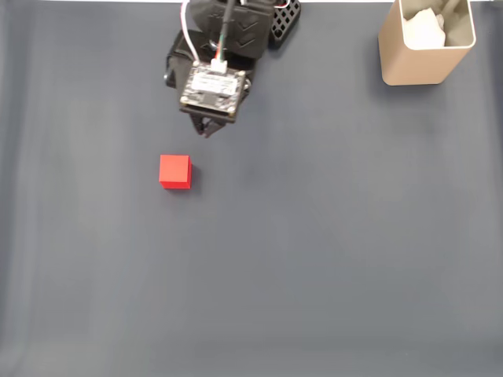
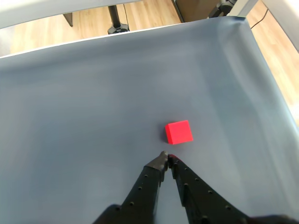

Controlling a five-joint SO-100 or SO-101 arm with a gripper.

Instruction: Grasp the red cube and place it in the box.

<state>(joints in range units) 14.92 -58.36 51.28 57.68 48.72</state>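
Gripper [image 2: 166, 157] fingers together above grey cloth [image 2: 84, 116]; red cube [image 2: 179, 131] near, wood floor [image 2: 140, 11] beyond.

A dark grey-blue cloth [image 1: 314, 259] covers the worktop under me, smooth with faint creases in the fixed view. In the wrist view I see its far edge [image 2: 140, 30] and, past that, a light wooden floor [image 2: 145, 11] with a black stand foot [image 2: 117, 27] on it. More wood floor [image 2: 280, 51] lies along the cloth's right side.
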